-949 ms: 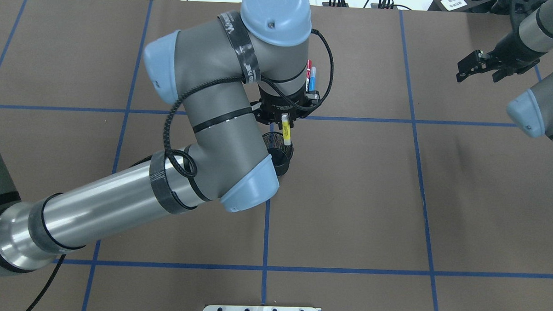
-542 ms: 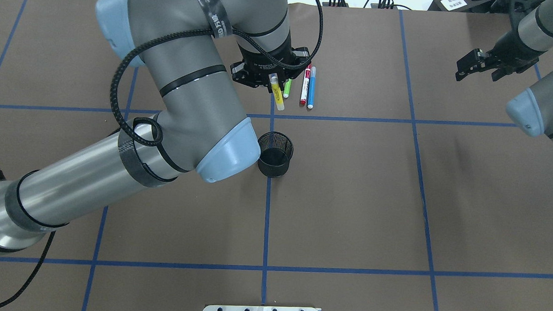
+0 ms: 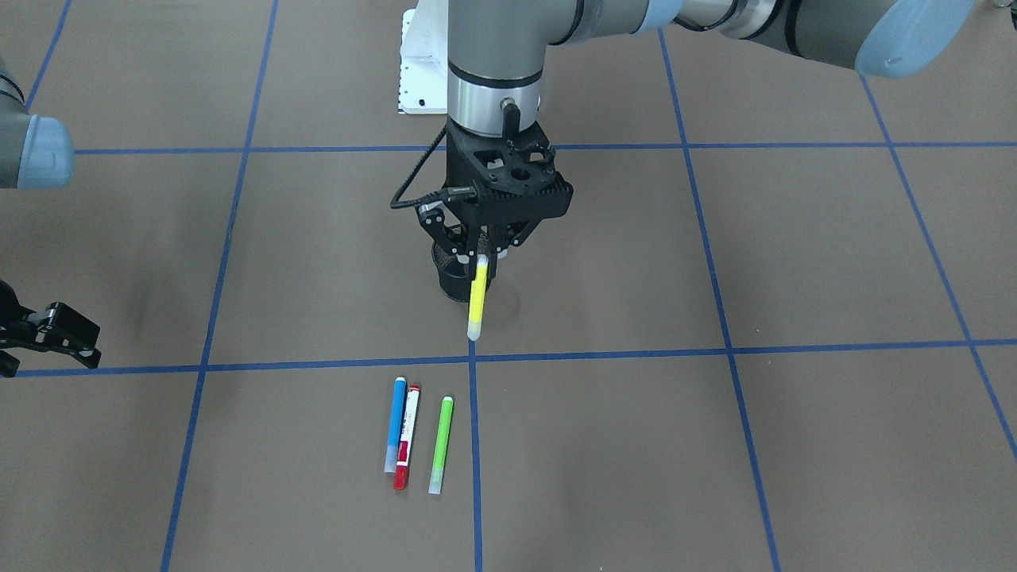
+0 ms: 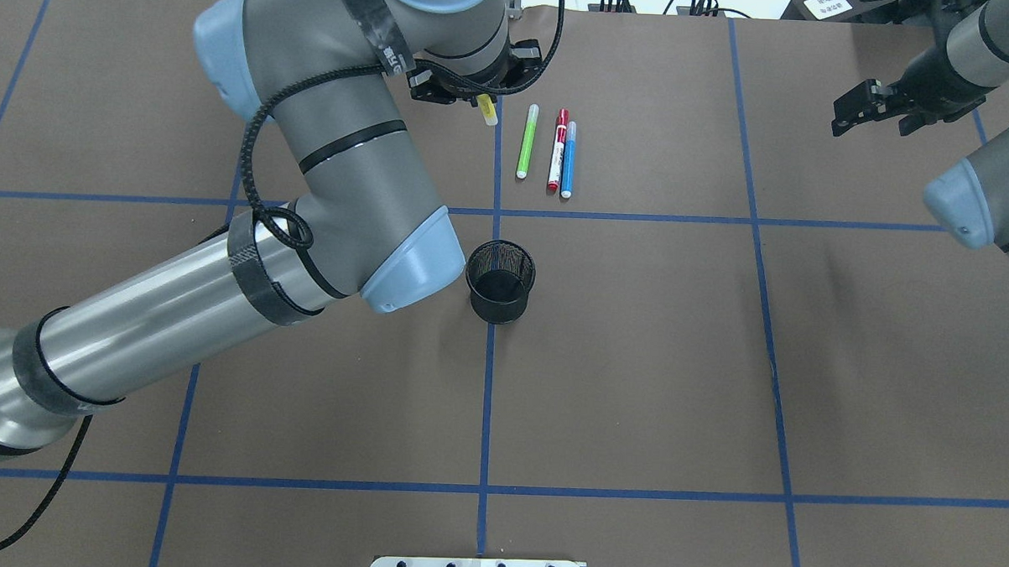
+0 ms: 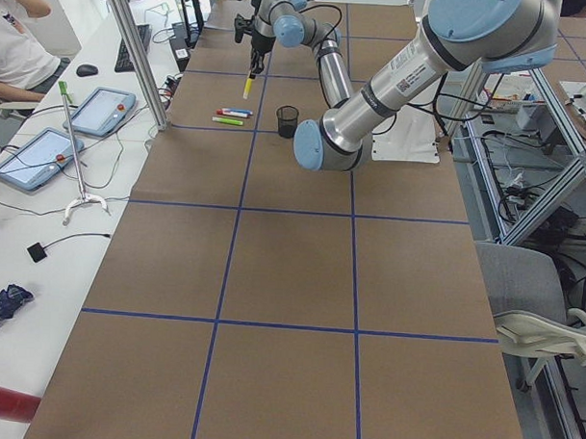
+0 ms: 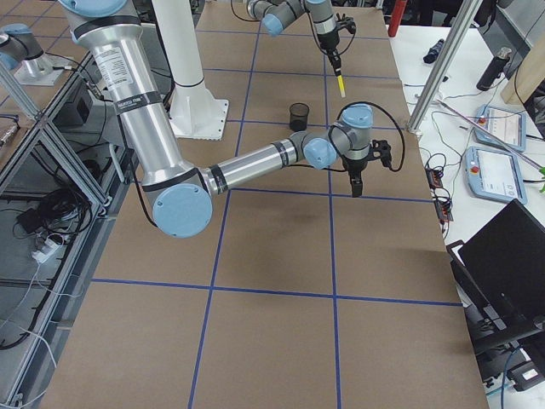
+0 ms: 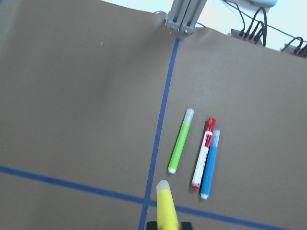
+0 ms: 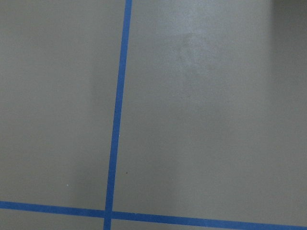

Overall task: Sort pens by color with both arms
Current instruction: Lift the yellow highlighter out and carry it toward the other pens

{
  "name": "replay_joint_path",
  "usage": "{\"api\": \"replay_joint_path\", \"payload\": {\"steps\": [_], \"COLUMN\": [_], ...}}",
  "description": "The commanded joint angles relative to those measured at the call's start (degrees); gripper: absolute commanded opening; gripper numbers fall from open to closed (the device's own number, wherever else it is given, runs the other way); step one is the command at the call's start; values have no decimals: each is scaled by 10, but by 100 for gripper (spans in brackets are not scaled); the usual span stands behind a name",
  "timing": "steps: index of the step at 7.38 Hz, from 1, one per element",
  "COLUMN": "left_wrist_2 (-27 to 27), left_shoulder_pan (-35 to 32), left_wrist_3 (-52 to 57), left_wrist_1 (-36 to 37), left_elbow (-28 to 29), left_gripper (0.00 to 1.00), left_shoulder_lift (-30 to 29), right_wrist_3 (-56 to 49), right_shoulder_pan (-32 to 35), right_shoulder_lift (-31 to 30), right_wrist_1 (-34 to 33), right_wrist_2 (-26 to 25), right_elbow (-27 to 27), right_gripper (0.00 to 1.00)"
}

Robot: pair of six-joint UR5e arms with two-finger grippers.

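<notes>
The brown paper-covered surface (image 4: 636,364) is divided into squares by blue tape lines. The left arm (image 4: 219,299) stretches across it to the far side from the robot, its wrist pointing down at a tilt. The right arm (image 4: 983,48) is well apart from it, at the far right edge of the overhead view. The left gripper (image 3: 482,253) is closed on the top end of the yellow pen (image 3: 477,298), which hangs at a tilt with its pale lower tip clear of the surface, close to a crossing of the tape lines. The right gripper (image 4: 875,116) holds nothing and its jaws stand apart. A black mesh cup (image 4: 500,282) stands upright on a tape line, nearer the robot than the pens. Beyond it three pens lie flat and roughly parallel in one square: the green pen (image 4: 527,142) slightly apart, then the red-capped white pen (image 4: 557,151) and the blue pen (image 4: 568,160) just beside each other.
</notes>
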Motion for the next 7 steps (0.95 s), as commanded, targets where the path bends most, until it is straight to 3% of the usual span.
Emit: {"api": "replay_joint_path", "payload": {"steps": [1,3,4,6,7], "left_wrist_2": [108,251,315,362,377], "left_shoulder_pan": [23,59,79,93,97], "left_wrist_3": [-30,-53,-83,-112,-128], "left_wrist_1": [-179,-289,-304,-307,-343], "left_elbow": [93,179,208,243,274], "left_gripper": [0,0,0,0,0], "left_shoulder_lift": [27,27,27,22,20], "right_wrist_3": [3,6,6,7,6], "right_shoulder_pan": [0,-2,-3,-4,-4], "right_shoulder_lift": [-1,0,0,-1,-1], "right_wrist_1": [7,7,7,7,8], "right_wrist_2": [-12,-25,-25,-30,-30], "right_elbow": [2,0,0,0,-1], "right_gripper": [100,100,100,100,100]}}
